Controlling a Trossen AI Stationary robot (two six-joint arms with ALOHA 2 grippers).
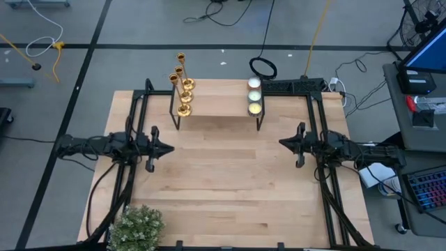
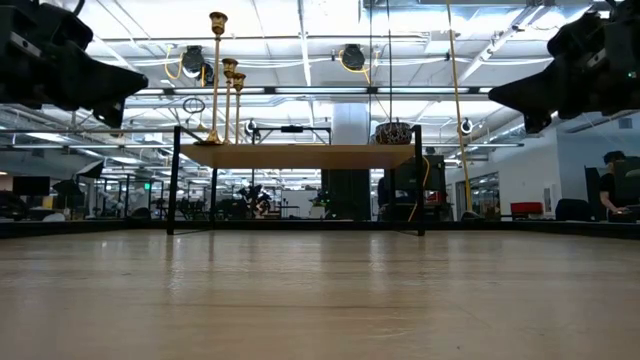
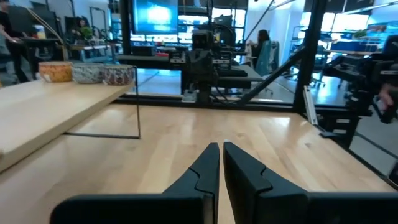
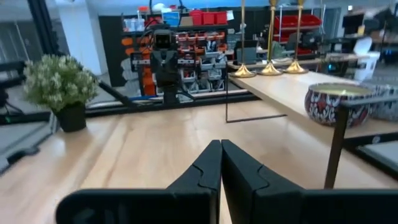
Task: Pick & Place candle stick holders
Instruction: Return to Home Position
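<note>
Three gold candle stick holders (image 1: 182, 87) stand upright on their round bases at the left end of a raised wooden shelf (image 1: 216, 106) at the table's far side. They also show in the low view (image 2: 217, 80), and their bases show in the right wrist view (image 4: 270, 70). My left gripper (image 1: 171, 148) hovers shut over the table's left half, pointing level toward the right. My right gripper (image 1: 282, 143) hovers shut over the right half, pointing level toward the left. Both are empty and well short of the shelf.
Round candles (image 1: 255, 97) sit at the shelf's right end, in patterned bowls (image 3: 87, 72). A potted plant (image 1: 136, 226) stands at the near left corner. Black frame rails (image 1: 327, 188) run along both table sides. Bare wood lies between the grippers.
</note>
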